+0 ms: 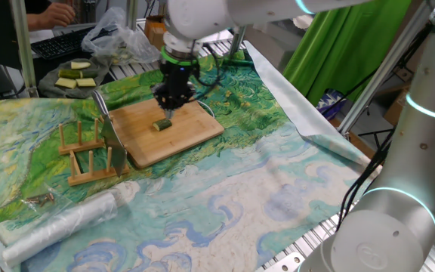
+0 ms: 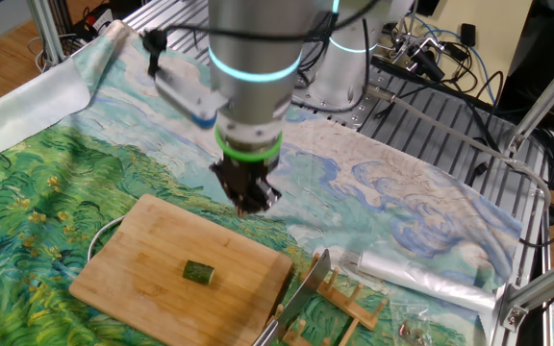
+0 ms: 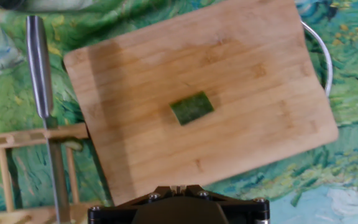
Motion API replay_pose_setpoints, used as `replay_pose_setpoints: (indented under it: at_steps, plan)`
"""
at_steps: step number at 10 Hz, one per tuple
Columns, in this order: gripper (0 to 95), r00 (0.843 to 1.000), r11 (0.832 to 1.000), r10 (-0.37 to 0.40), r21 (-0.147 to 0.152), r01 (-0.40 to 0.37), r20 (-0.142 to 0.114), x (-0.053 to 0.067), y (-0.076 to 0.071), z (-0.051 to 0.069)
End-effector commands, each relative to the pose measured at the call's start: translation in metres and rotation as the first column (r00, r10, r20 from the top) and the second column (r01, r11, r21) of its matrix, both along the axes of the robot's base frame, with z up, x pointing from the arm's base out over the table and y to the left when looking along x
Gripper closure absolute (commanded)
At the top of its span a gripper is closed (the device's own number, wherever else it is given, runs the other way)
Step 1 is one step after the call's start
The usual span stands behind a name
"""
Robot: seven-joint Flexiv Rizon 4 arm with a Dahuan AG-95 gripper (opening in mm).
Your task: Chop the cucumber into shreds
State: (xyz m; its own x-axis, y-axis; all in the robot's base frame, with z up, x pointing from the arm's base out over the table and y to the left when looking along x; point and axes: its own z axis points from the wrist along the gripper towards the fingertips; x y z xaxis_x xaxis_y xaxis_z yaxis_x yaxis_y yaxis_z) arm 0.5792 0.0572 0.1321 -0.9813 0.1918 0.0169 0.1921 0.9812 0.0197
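One short chunk of cucumber lies alone near the middle of the bamboo cutting board, dark green skin up, uncut, with no shreds visible anywhere on the wood. The end effector hangs above the board's far edge in the other fixed view, pointing straight down, its fingers drawn fully together and carrying nothing; it is apart from the chunk, not touching it. The knife rests just beside the board's edge, its steel handle over the painted cloth covering the worktop and its blade held in the wooden rack. By my reading, the piece is light and will skid on the smooth board at the least sideways push; the skin is firm and waxy, likely slippery, while the flesh beneath is wet and soft enough to bruise under a hard squeeze. The rounded skin side could roll, so a hold across the two long flanks, low and close to the board, looks steadiest, leaving the cut ends clear for the blade. Slabs of pale cucumber sit on a dark plastic bag well apart, at the back of the worktop
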Motion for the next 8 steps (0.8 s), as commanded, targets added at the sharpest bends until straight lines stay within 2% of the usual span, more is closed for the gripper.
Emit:
replay_pose_setpoints:
  at_steps: [1, 4, 6, 8]
  plan:
    - [95.0, 1.000, 1.000, -0.007, -0.009, 0.007, 0.006, 0.003, 0.004, -0.003]
    - [95.0, 1.000, 1.000, -0.010, -0.010, 0.010, 0.005, 0.015, 0.009, -0.009]
    - [95.0, 1.000, 1.000, -0.015, -0.013, 0.015, 0.007, 0.016, 0.010, -0.010]
    - [95.0, 1.000, 1.000, 0.016, -0.001, -0.016, -0.019, 0.016, 0.010, -0.010]
